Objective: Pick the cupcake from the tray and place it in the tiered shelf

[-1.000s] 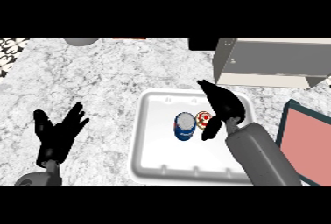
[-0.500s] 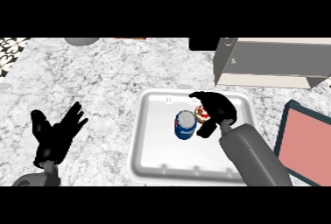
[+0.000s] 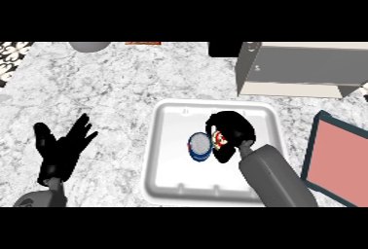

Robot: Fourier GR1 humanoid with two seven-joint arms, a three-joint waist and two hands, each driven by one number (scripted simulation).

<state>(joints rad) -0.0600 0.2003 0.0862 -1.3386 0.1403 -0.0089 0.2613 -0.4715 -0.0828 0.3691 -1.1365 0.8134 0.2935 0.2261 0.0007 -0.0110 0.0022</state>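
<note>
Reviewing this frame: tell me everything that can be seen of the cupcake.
Only a small patch of the cupcake shows: white with red marks, peeking out at the left side of the right hand, whose fingers curl over it and hide the rest. Its wrapper, shape and tilt cannot be told. It is within the white tray, right of the middle, close beside a blue, white-topped round container. Whether the two touch is unclear.

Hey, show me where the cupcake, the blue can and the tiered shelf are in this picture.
cupcake (image 3: 218, 141), head view, on the red and white part showing under the right robot hand (image 3: 231, 127).
blue can (image 3: 198, 145), head view, on its pale round top.
tiered shelf (image 3: 302, 68), head view, on its grey panel.
</note>
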